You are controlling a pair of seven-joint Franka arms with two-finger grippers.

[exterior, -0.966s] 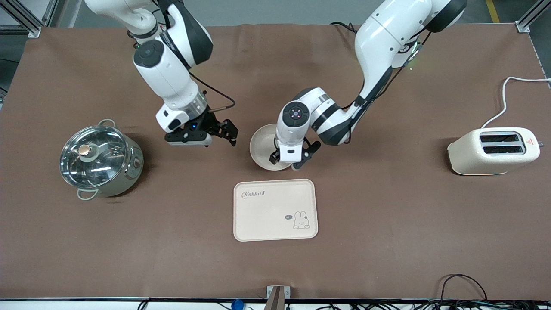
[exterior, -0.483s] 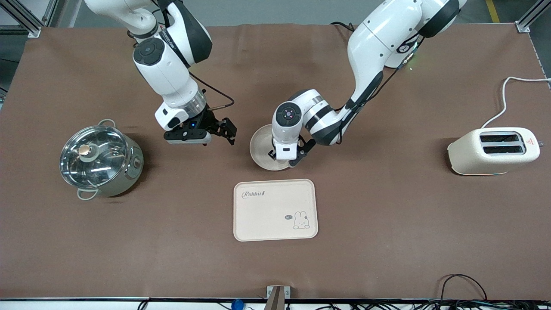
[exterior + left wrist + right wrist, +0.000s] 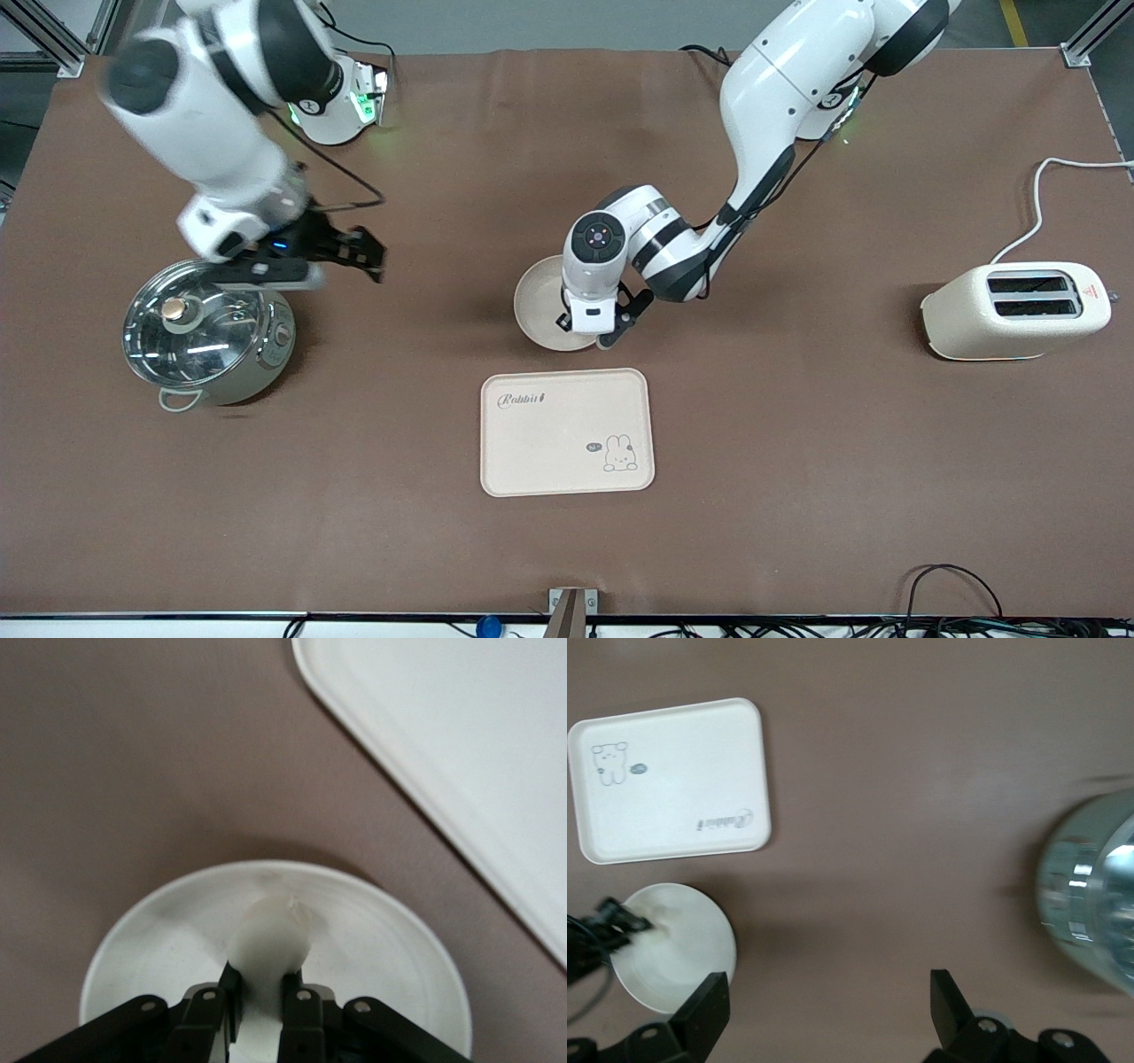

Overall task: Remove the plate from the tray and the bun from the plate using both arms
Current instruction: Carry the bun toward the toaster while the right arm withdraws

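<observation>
The round cream plate [image 3: 534,306] lies on the brown table, just farther from the front camera than the tray [image 3: 567,431]. My left gripper [image 3: 588,331] is low over the plate and hides part of it. In the left wrist view the left gripper [image 3: 261,979] is shut on the pale bun [image 3: 270,935] above the plate's [image 3: 381,930] middle. I cannot tell whether the bun touches the plate. My right gripper [image 3: 368,257] is open and empty, beside the pot's lid. In the right wrist view the right gripper [image 3: 828,985] has its jaws wide apart over bare table.
A steel pot with a glass lid [image 3: 204,332] stands toward the right arm's end of the table. A cream toaster [image 3: 1014,310] with a white cable stands toward the left arm's end. The rabbit tray [image 3: 664,780] and plate [image 3: 691,943] also show in the right wrist view.
My right arm has swung away from the plate toward the pot, its gripper still open. My left gripper has stayed over the plate, shifting only slightly.
</observation>
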